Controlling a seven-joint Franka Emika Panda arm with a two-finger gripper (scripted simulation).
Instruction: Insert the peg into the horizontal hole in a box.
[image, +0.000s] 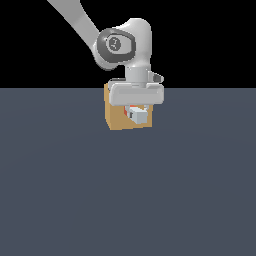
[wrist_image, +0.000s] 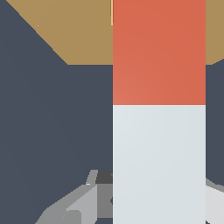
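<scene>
My gripper is clamped on the white half of the peg, right in front of the box. I can't see the hole. If the red end is off-center, it bumps the box and jams.

A plain dark slate-grey bench carried the scene; the tan box sat directly on it.

- One peg, half red-orange, half white.
- One tan box.
- One robot hand.
- One dark grey counter.
</scene>
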